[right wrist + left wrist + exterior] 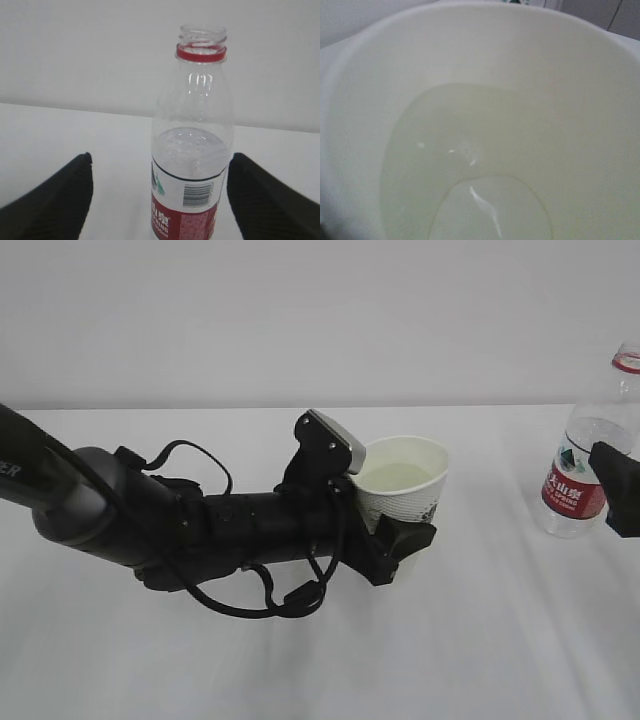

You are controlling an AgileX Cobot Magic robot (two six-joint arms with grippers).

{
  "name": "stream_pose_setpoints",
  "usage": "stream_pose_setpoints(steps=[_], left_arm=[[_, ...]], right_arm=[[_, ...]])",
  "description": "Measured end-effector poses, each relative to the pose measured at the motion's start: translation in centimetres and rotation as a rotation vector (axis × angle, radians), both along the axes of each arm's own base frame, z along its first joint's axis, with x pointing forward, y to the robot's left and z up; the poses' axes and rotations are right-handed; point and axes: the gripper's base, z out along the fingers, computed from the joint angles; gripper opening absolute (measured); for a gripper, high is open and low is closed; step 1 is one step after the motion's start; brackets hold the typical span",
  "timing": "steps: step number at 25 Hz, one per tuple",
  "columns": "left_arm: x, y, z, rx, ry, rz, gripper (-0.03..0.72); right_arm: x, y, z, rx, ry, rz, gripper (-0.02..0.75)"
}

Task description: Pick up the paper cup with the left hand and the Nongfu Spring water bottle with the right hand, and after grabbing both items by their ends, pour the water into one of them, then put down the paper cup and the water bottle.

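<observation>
cup [405,483] being clamped by left gripper [398,545] – water [470,175] spill risked if jolted | right gripper [160,200] fingers being held apart around bottle [194,165]; tipping risked if brushed

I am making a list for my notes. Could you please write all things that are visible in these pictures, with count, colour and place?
cup: one, white paper with small green print, centre of the table, between the left gripper's fingers
water: clear, some in the cup; more in the bottle, up to about the top of the label
bottle: one, clear plastic with red label and red neck ring, no cap on, upright at the right edge of the table
table: one, white, under everything
wall: plain light grey, behind the table
left arm: one, black with cables, reaching from the left
left gripper: black, closed on the cup
right gripper: black, open, fingers on either side of the bottle without touching
</observation>
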Motion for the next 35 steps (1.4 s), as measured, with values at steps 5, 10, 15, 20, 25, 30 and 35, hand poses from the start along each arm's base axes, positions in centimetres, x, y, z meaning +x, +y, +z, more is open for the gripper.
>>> stream_pose_setpoints(steps=[5, 10, 15, 20, 25, 30, 35], left_arm=[[0.0, 2.1, 0.2, -0.019, 0.011, 0.032, 0.529], [0.2, 4.6, 0.0, 0.006, 0.01, 0.076, 0.528], [0.8, 7.6, 0.0, -0.02, 0.013, 0.152, 0.525], [1.2, 10.3, 0.1, -0.085, 0.001, 0.272, 0.524], [1.6, 12.1, -0.1, -0.105, -0.001, 0.343, 0.523], [1.9, 12.8, -0.2, -0.089, -0.029, 0.379, 0.522], [1.7, 13.6, -0.4, -0.073, -0.048, 0.45, 0.522]], right_arm=[[0.0, 0.0, -0.3, -0.004, 0.028, 0.0, 0.629], [-0.1, 0.0, -0.3, -0.005, 0.037, -0.001, 0.629], [-0.1, 0.0, -0.4, -0.006, 0.039, 0.0, 0.629], [-0.1, 0.0, -0.4, -0.006, 0.039, 0.002, 0.629], [-0.1, 0.0, -0.4, -0.006, 0.039, 0.002, 0.629], [-0.1, 0.0, -0.6, -0.009, 0.067, 0.0, 0.629], [-0.1, 0.0, -0.7, -0.012, 0.08, 0.0, 0.629]])
